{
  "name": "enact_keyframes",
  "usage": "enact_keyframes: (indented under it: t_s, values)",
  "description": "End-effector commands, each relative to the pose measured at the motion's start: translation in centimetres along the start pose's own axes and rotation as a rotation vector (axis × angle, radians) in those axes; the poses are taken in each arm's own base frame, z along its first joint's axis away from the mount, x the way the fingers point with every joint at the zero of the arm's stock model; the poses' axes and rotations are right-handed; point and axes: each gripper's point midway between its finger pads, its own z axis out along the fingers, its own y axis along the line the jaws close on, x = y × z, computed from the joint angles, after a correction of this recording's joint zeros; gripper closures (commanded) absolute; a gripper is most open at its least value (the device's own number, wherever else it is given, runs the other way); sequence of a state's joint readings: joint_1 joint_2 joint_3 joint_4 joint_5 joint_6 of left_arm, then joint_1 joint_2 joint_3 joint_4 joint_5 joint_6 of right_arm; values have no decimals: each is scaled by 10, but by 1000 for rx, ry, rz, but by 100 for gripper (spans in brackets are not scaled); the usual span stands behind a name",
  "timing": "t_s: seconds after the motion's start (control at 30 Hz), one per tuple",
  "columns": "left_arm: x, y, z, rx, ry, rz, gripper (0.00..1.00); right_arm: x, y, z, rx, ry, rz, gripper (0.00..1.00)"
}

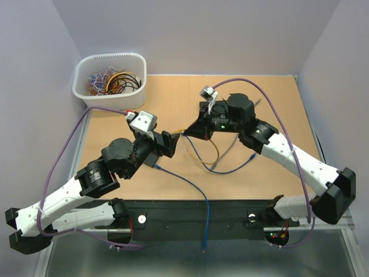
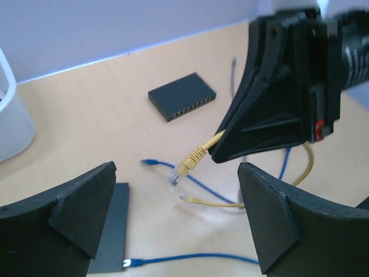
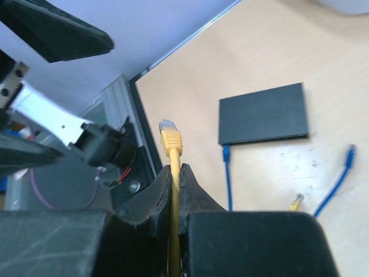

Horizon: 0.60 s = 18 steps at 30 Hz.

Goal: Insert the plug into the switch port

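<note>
Soft, even, bright light falls from overhead, so the desk [image 1: 173, 92] carries only faint, short shadows under the arms in the top view, which is sharp throughout. The white bin [image 1: 106, 97] is close to washed out. In the left wrist view the fingers [image 2: 69, 219] of the left end effector [image 2: 177, 170] loom dark and soft-edged, out of focus, while the switch [image 2: 181, 95] farther off is crisp. In the right wrist view the right end effector [image 3: 174, 173] is blurred at the bottom edge, the yellow plug [image 3: 171, 138] is fairly sharp, and the top right corner glares white.
</note>
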<state>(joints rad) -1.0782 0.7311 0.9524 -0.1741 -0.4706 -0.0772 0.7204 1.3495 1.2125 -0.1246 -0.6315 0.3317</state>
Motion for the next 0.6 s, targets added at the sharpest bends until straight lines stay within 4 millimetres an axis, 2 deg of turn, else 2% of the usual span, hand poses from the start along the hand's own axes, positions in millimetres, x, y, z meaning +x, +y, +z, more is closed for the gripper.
enact_keyframes:
  t_s: [0.0,0.07,0.1,0.13,0.17,0.2,0.27,0.3,0.33,0.37,0.4,0.43,0.47,0.5,0.57]
  values:
    - [-54,-18,1,56,-115,-256,1,-33,-5,-21,133,-154,-110,99]
    - [-66,-24,4,80,-131,-326,1,-36,-6,-27,156,-174,-129,100]
    - [-74,-34,7,132,-144,-409,1,-35,-10,-29,180,-181,-134,100]
    - [-81,-26,11,132,-171,-457,1,-40,-8,-34,188,-202,-148,100]
    - [-92,-42,10,262,-196,-495,1,-40,-9,-36,200,-212,-153,100]
    - [-98,-44,11,313,-203,-604,1,-45,-10,-42,225,-241,-162,99]
    - [-107,-46,10,482,-248,-665,1,-50,-10,-47,245,-270,-175,99]
    - [-107,-50,12,549,-218,-809,1,-55,-11,-52,266,-294,-184,100]
    - [-91,-47,19,574,-182,-869,1,-58,-10,-55,272,-306,-192,100]
    - [-103,-39,18,622,-234,-920,2,-60,-9,-57,276,-315,-198,99]
    - [-85,-45,29,668,-150,-973,4,-63,-9,-60,290,-328,-203,99]
    - [-80,-45,33,697,-127,-1014,12,-65,-8,-62,291,-340,-209,99]
    - [-80,-47,31,755,-129,-1072,15,-67,-7,-64,295,-349,-215,100]
    - [-66,-49,44,756,-80,-1097,17,-67,-8,-64,299,-350,-214,100]
    - [-61,-51,50,760,-60,-1113,18,-68,-10,-64,308,-351,-222,99]
